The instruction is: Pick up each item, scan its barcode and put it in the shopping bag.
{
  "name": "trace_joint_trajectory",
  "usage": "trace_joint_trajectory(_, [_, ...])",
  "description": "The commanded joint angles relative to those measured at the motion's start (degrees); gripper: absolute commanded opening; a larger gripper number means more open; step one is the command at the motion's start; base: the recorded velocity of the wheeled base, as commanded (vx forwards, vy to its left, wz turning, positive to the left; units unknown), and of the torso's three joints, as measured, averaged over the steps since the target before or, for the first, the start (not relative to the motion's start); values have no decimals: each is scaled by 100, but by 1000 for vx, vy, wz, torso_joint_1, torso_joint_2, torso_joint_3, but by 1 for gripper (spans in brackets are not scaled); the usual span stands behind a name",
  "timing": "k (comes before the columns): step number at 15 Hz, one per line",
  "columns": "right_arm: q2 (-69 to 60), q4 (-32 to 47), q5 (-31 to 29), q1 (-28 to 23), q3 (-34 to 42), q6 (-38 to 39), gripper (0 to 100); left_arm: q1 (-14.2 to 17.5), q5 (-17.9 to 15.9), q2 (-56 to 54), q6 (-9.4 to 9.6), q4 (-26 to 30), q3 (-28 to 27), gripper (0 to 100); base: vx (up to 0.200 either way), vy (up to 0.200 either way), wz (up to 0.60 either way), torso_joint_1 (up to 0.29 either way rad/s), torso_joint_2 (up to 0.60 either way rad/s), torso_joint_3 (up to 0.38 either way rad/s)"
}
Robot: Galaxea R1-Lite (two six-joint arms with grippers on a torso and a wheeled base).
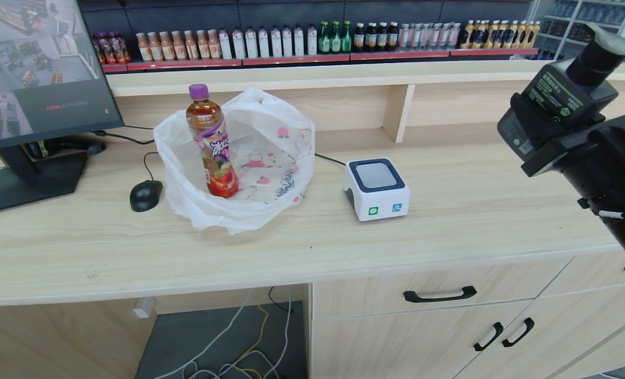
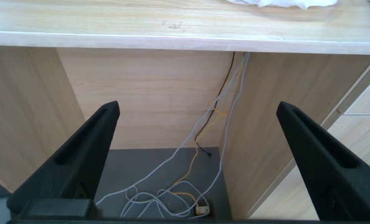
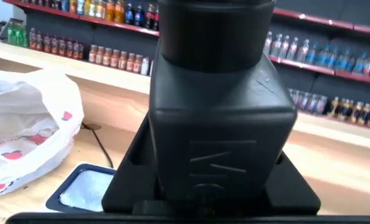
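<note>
Black container in hand, apparently heading for the scan.

The right gripper point(image 1: 570, 145) is clamped on a black container point(image 1: 560, 97) with a round cap, held above the tabletop point(image 1: 449, 231), to the right of the scanner point(image 1: 376, 187). A drink bottle point(image 1: 211, 142) stands in the shopping bag point(image 1: 286, 152). The left gripper point(image 2: 197, 112) hangs wide open below the tabletop edge. For a good scan, turn the barcode squarely to the scanner window and hold it steady, then lower the container into the bag clear of the bottle.

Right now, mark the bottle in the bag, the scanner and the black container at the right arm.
bottle point(image 1: 212, 143): head view, on its label, mid-body.
scanner point(image 1: 375, 176): head view, on its top window.
black container point(image 1: 554, 99): head view, on its green-labelled side.
</note>
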Motion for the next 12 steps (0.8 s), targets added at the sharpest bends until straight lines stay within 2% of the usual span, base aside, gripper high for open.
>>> trace_joint_trajectory(1, [85,-76,-236,77,400,299,0,-4,0,-2,-3,0,0,100,0,0,0,0,0,0])
trace_joint_trajectory(4, [173,-77,-385,68,514,704,0,5,0,-2,-3,0,0,100,0,0,0,0,0,0])
trace_joint_trajectory(6, [366,-77,-508,60,172,721,0,-4,0,-2,-11,0,0,100,0,200,0,2,2,7])
trace_joint_trajectory(12, [498,-77,-587,95,145,818,0,5,0,-2,-38,0,0,100,0,200,0,5,5,3])
